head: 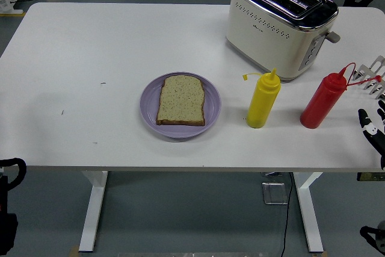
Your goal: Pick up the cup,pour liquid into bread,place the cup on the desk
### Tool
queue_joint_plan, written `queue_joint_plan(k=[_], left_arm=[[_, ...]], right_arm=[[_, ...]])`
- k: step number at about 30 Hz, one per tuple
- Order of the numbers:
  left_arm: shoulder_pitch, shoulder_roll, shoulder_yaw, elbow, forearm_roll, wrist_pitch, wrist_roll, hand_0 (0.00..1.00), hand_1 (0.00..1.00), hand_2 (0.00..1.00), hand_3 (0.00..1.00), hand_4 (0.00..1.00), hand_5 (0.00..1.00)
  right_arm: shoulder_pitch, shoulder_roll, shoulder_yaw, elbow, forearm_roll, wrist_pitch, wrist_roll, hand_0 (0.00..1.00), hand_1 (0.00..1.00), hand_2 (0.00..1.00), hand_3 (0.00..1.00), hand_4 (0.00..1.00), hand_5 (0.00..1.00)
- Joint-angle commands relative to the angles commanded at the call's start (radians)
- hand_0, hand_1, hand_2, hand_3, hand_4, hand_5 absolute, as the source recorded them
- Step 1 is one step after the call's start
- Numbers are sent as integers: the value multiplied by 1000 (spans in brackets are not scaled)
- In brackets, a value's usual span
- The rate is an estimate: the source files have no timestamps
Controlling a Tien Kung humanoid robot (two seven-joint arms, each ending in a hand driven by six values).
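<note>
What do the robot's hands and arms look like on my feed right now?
Only slivers show. The right hand at the right edge has slim black fingers with white segments at the joints. At the lower left corner, the left arm is a black, rounded shape with a small red mark; its hand is not visible. No cables can be made out on either.

Surface [90,46]: matt white, smooth, a few small dark specks. Toaster [280,25]: cream body with satin sheen, polished chrome top and trim, perforated dot rows on side. Yellow squeeze bottle [263,102] and red squeeze bottle [323,101]: smooth, slightly glossy plastic. Plate [180,106]: smooth lilac, soft gloss. Bread slice [181,100]: rough, porous, speckled crumb, browner crust.
</note>
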Motion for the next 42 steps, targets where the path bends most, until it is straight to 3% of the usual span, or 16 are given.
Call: queue_joint_plan(k=[1,2,7,8,9,13,14,25,26,42], left_arm=[[0,0,0,0,0,0,0,786,733,733,686,572,998],[0,0,1,0,0,0,0,786,733,732,686,574,998],[1,0,4,0,0,0,0,786,733,732,686,574,998],[2,0,4,0,0,0,0,786,732,732,685,573,998],[3,0,3,0,0,1,0,786,732,732,685,573,998],[5,0,3,0,1,0,0,786,732,732,685,573,998],[5,0,3,0,1,0,0,786,732,732,686,573,998],[8,0,2,-1,1,-1,1,784,732,732,687,573,998],[7,0,2,-1,2,-1,1,782,731,731,689,573,998],[3,0,-3,-1,2,-1,0,783,731,731,689,574,998]], right_arm=[[-1,0,11,6,29,11,-1,888,848,940,965,805,172],[-2,1,33,14,72,32,-9,834,788,844,859,718,174],[1,6,130,31,272,151,-71,834,788,844,859,718,174],[4,7,152,34,311,180,-93,809,766,789,812,633,261],[8,7,170,34,355,203,-111,809,766,789,812,633,261],[30,10,221,20,492,257,-165,809,766,789,812,633,261],[39,12,232,13,512,264,-178,800,757,775,795,600,319],[111,52,291,-28,555,281,-259,787,744,762,776,584,357],[117,60,295,-32,552,286,-264,776,735,749,762,567,396],[126,77,327,-45,506,316,-375,773,729,744,762,560,421]])
